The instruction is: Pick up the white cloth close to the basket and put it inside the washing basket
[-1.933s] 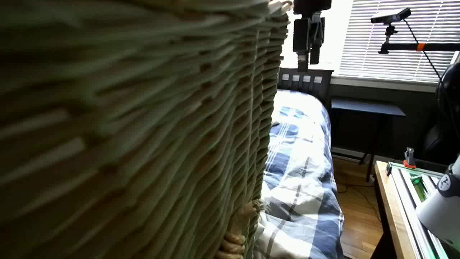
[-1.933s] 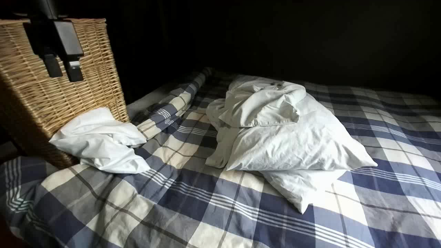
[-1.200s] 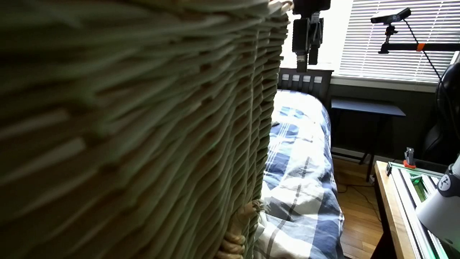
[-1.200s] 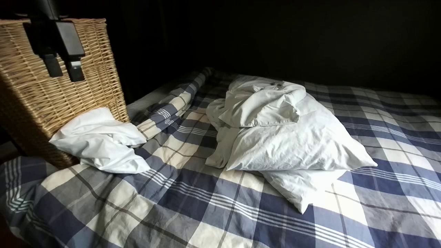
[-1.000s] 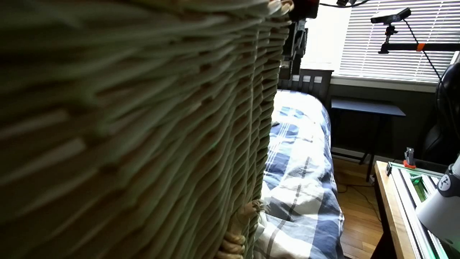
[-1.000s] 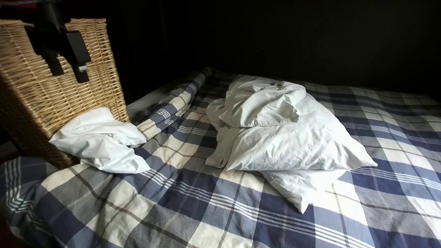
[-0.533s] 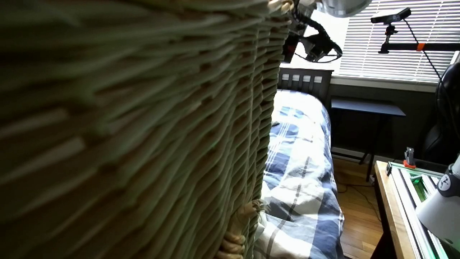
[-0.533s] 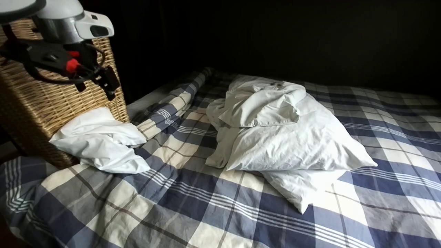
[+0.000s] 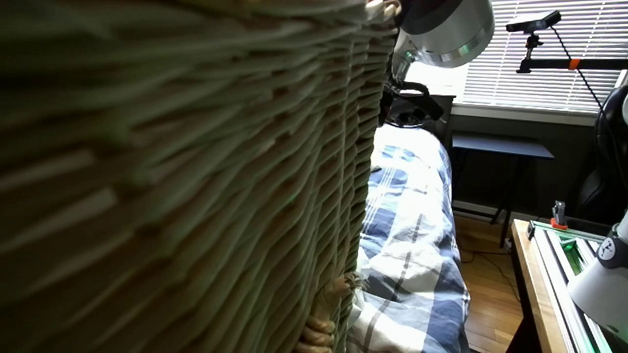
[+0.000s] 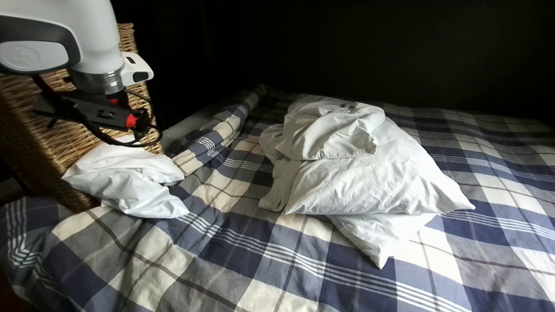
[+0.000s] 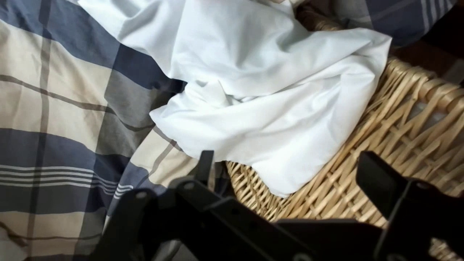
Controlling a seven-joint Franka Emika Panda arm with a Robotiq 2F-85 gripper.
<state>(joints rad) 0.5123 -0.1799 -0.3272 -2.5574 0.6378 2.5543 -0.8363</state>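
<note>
A crumpled white cloth [image 10: 130, 177] lies on the bed against the foot of the wicker basket [image 10: 52, 147]. In the wrist view the cloth [image 11: 261, 98] rests partly on the basket's woven side [image 11: 344, 188]. My gripper [image 11: 286, 161] is open, its two black fingers wide apart with nothing held between them. A pointed corner of the cloth reaches into the gap between the fingertips. In an exterior view the fingers are hidden behind the wrist camera mount, just above the cloth. In an exterior view the basket [image 9: 245, 171] fills the left side and hides the fingers.
A larger pile of white cloth [image 10: 368, 182] lies on the plaid bedspread [image 10: 243, 277] to the right of the cloth. A wooden desk [image 9: 535, 284] and a dark side table [image 9: 500, 146] stand beside the bed. The basket wall stands close to the arm.
The arm has come down beside the basket and the hand has turned and tilted, so the wrist camera mount now faces an exterior view. The white cloth and basket have not moved.
</note>
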